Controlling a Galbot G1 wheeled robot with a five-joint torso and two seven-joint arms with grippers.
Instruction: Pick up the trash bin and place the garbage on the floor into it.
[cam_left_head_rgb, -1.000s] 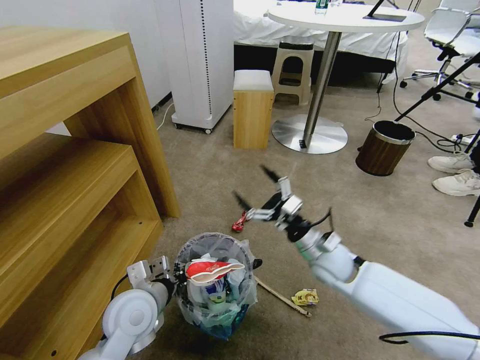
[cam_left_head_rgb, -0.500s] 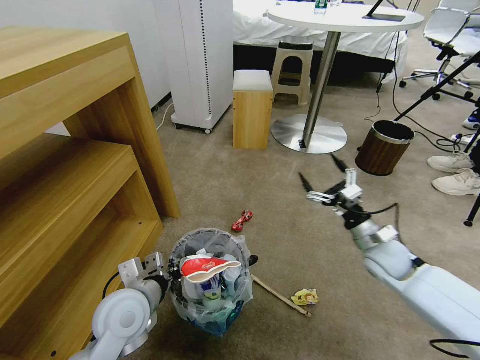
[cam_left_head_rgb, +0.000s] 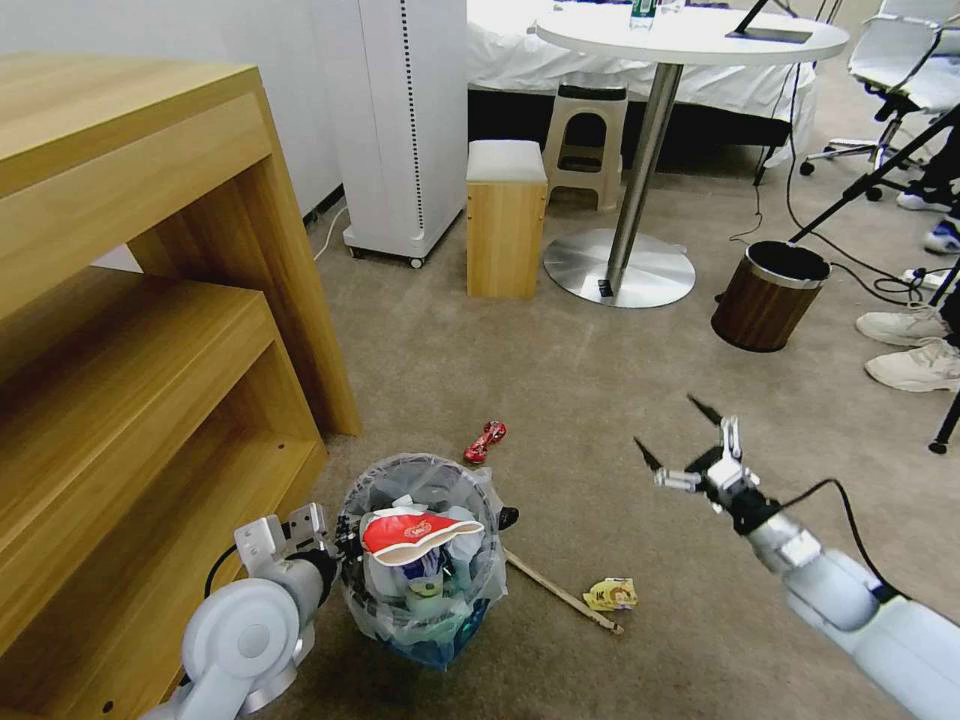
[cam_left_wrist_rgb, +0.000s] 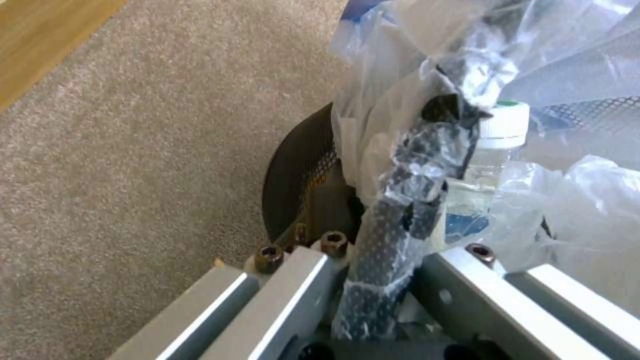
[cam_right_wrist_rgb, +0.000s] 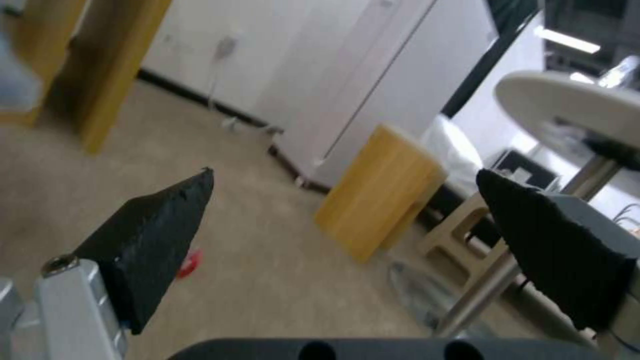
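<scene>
At the far left stands a wooden shelf unit (cam_left_head_rgb: 150, 330), and just beside its lower corner the left end effector (cam_left_head_rgb: 335, 540) is clenched on the rim of the bin (cam_left_head_rgb: 425, 560). In the left wrist view a dark mesh strip of the bin (cam_left_wrist_rgb: 393, 220), wrapped in its clear liner, runs between the fingers (cam_left_wrist_rgb: 467, 280), so the hold looks firm. Whether the bin is lifted or rests on the floor (cam_left_head_rgb: 560, 400) I cannot tell from these angles.

The bin is already well filled: a flattened red cup (cam_left_head_rgb: 415, 535) lies across the top, and a bottle (cam_left_wrist_rgb: 497, 145) with a white cap sits against the liner with other pieces below.

Moving right, three bits of garbage lie on the carpet. A red wrapper (cam_left_head_rgb: 484, 441) sits just beyond the bin. A wooden stick (cam_left_head_rgb: 560, 592) lies near the bin's right side, and a yellow crumpled wrapper (cam_left_head_rgb: 611, 594) lies just beside the stick's far end.

Further right, the right end effector (cam_left_head_rgb: 682, 437) hangs above bare carpet with its dark fingers (cam_right_wrist_rgb: 153, 240) spread wide and nothing between them, well apart from all three pieces.

By my reading, most of the task is done; the three loose pieces are what is left.
</scene>
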